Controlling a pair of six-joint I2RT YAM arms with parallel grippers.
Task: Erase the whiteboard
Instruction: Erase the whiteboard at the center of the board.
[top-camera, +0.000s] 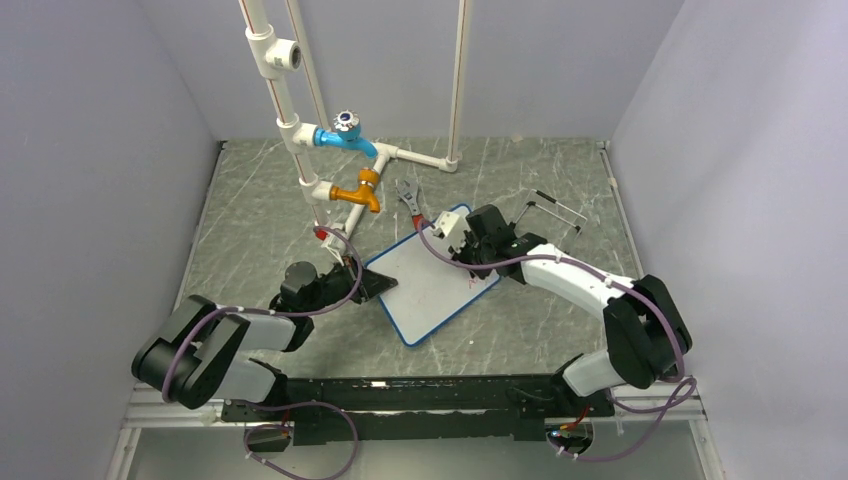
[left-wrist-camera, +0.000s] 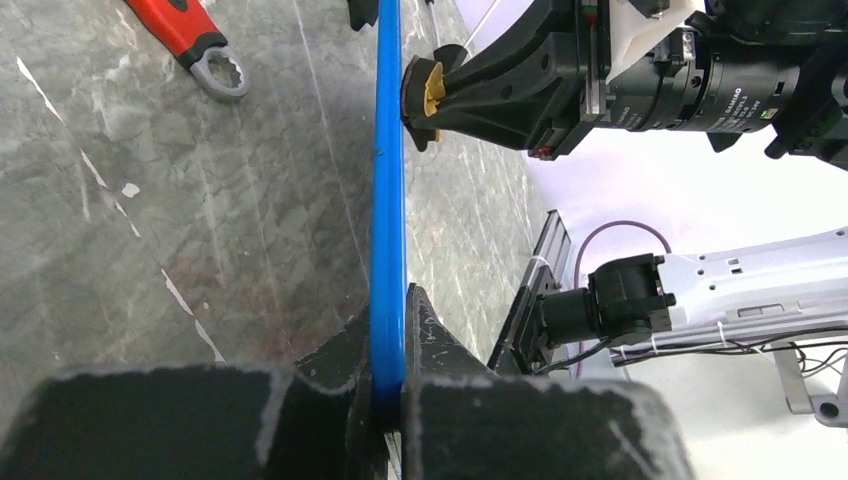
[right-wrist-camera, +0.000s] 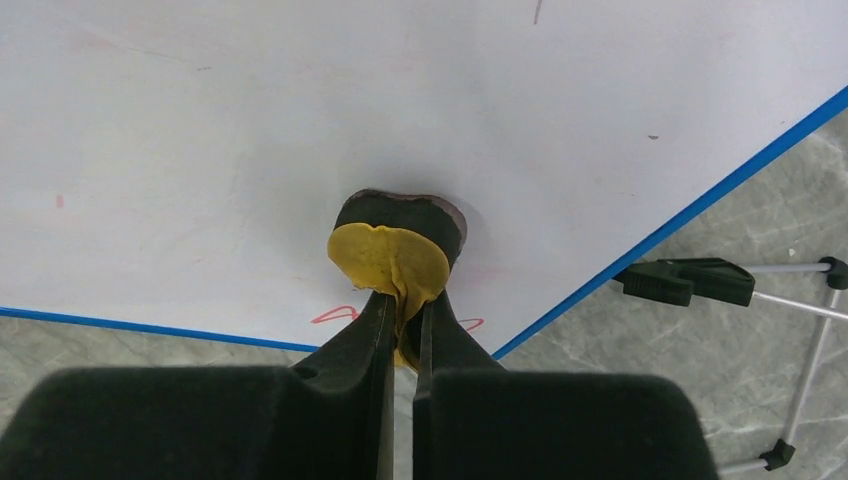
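Observation:
The whiteboard (top-camera: 430, 285), white with a thin blue frame, lies slanted in the middle of the table. My left gripper (top-camera: 362, 284) is shut on its left edge; in the left wrist view the blue frame (left-wrist-camera: 387, 200) runs between the fingers of that gripper (left-wrist-camera: 387, 315). My right gripper (top-camera: 463, 252) is shut on a round yellow and black eraser pad (right-wrist-camera: 395, 245) and presses it on the board's face (right-wrist-camera: 300, 110) near the right edge. A short red scribble (right-wrist-camera: 338, 316) shows beside the right gripper (right-wrist-camera: 407, 305). The eraser also shows in the left wrist view (left-wrist-camera: 432, 88).
A white pipe rig with a blue tap (top-camera: 345, 133) and an orange tap (top-camera: 360, 192) stands behind the board. A red-handled wrench (top-camera: 408, 200) lies just behind the board's far corner. A wire stand with black feet (top-camera: 555, 210) lies at the right.

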